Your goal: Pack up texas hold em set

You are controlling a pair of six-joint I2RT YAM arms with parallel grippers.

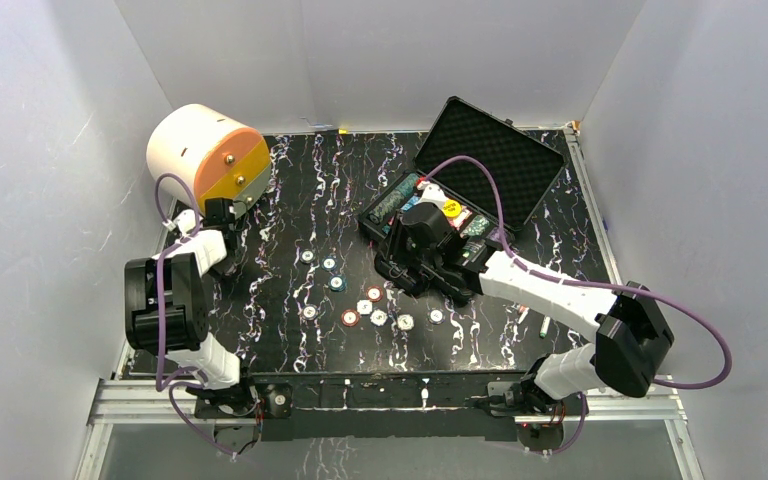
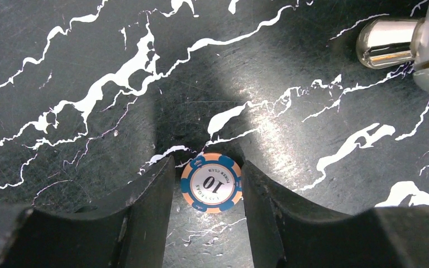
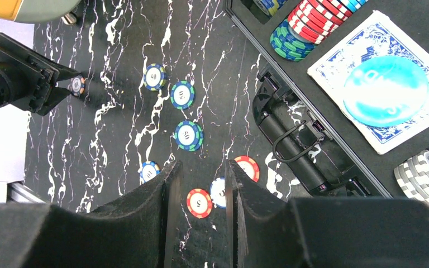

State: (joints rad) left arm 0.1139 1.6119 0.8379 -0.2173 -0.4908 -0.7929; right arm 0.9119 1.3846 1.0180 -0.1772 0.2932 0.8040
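The black case [image 1: 490, 160] stands open at the back right, with rows of chips [image 3: 307, 25] and a card deck [image 3: 335, 70] under a teal disc in its foam. Several loose chips [image 1: 350, 318] lie mid-table. My left gripper [image 2: 208, 163] is down at the table beside the drawer unit. Its fingers [image 2: 145, 212] flank a flat orange-and-blue "10" chip [image 2: 211, 183], the right one almost touching it. My right gripper [image 3: 202, 164] hovers open in front of the case, above a red chip [image 3: 199, 202] and a white-and-blue chip [image 3: 219, 192], holding nothing.
A white-and-orange round drawer unit [image 1: 205, 155] stands at the back left, its shiny metal knob [image 2: 385, 43] close to my left gripper. The case's handle [image 3: 296, 151] juts toward the loose chips. A green pen [image 1: 543, 327] lies near the right arm. White walls enclose the table.
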